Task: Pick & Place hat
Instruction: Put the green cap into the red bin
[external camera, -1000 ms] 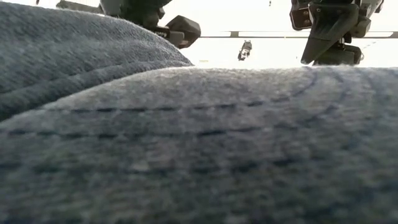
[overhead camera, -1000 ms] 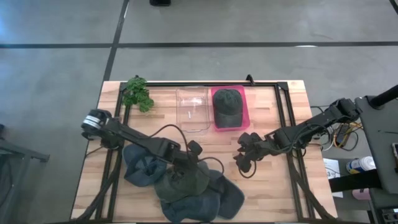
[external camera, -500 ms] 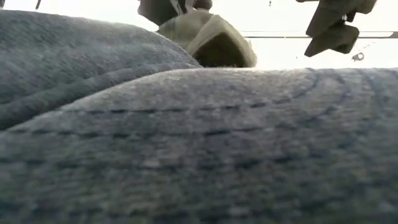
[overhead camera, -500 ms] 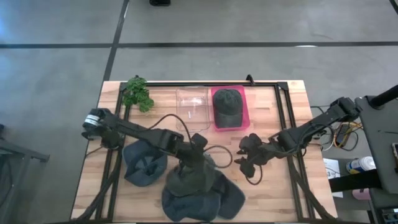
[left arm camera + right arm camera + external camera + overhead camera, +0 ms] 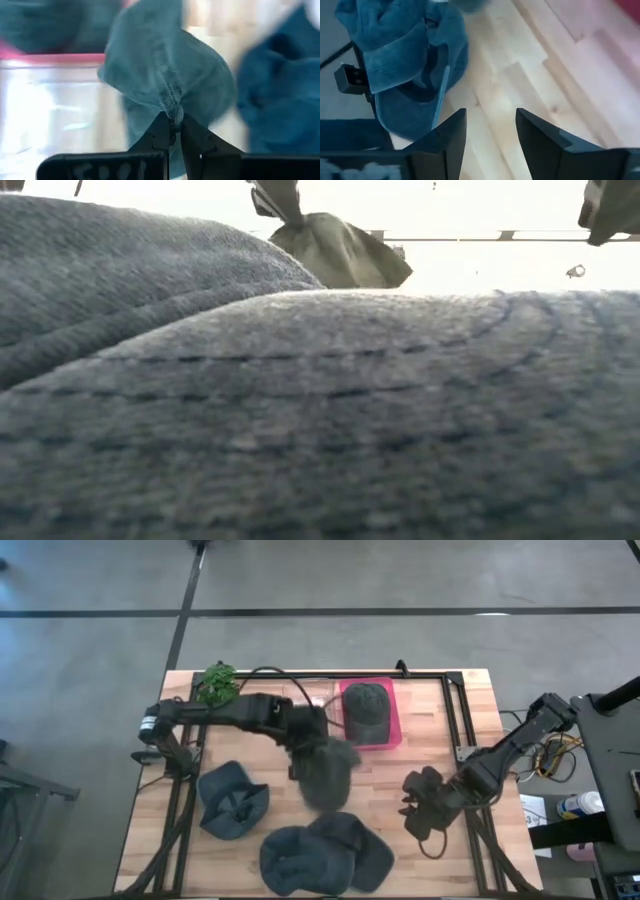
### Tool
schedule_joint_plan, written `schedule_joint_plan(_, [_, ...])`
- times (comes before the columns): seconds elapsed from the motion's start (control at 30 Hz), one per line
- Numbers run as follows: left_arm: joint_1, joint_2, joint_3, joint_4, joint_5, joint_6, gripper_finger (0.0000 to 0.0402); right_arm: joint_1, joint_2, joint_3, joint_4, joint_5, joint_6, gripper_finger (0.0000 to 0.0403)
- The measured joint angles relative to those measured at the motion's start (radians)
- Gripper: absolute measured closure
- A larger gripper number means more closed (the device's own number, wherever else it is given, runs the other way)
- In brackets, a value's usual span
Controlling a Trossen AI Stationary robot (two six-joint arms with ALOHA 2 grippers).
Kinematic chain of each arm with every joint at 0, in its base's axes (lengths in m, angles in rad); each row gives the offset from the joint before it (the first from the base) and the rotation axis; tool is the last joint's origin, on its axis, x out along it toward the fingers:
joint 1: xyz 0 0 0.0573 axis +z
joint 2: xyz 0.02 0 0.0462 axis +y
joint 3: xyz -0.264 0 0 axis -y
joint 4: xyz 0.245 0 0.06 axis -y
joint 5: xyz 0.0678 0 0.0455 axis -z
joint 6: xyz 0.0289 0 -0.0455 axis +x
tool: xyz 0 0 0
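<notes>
**Count of things on the worktop**

Five hats show in the high view: one dark hat in the pink bin at upper centre, one olive hat hanging mid-frame, one blue hat at lower left, and two overlapping blue hats at lower centre. There are two bins: the pink one and one clear bin beside it. One green plant sprig sits at upper left. Two arms, each with one gripper.

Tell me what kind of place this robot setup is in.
Probably a lab or workshop: a wooden table on a bare concrete floor, caps and a pink bin laid out for practice, loose cables and equipment alongside.
</notes>
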Motion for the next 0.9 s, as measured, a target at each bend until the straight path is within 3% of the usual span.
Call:
schedule_joint_plan(0.1, [0.009, -0.001, 0.017, -0.030, -0.120, -0.030, 0.0381, 0.029, 0.002, -0.013, 0.001, 0.000, 0.112, 0.0239])
schedule_joint_plan(0.17, [0.010, -0.001, 0.012, -0.043, -0.145, -0.077, 0.0381, 0.046, 0.002, -0.021, 0.001, 0.001, 0.159, 0.0239])
schedule_joint_plan(0.2, [0.010, 0.000, 0.006, -0.043, -0.105, -0.091, 0.0381, 0.052, 0.002, -0.026, 0.001, 0.005, 0.178, 0.0240])
schedule_joint_plan(0.3, [0.004, 0.000, -0.021, 0.027, 0.141, -0.115, 0.0381, 0.073, 0.002, -0.038, 0.002, 0.044, 0.220, 0.0242])
schedule_joint_plan(0.5, [-0.045, 0.001, -0.091, 0.408, 0.417, -0.194, 0.0381, 0.080, 0.002, -0.056, 0.074, 0.058, 0.235, 0.0243])
schedule_joint_plan(0.63, [-0.049, 0.005, -0.149, 0.651, 0.540, -0.347, 0.0382, 0.080, 0.002, -0.064, 0.149, 0.055, 0.231, 0.0243])
schedule_joint_plan(0.9, [-0.032, 0.012, -0.253, 1.123, 0.680, -0.592, 0.0382, 0.112, 0.002, -0.064, 0.213, 0.056, 0.213, 0.0243])
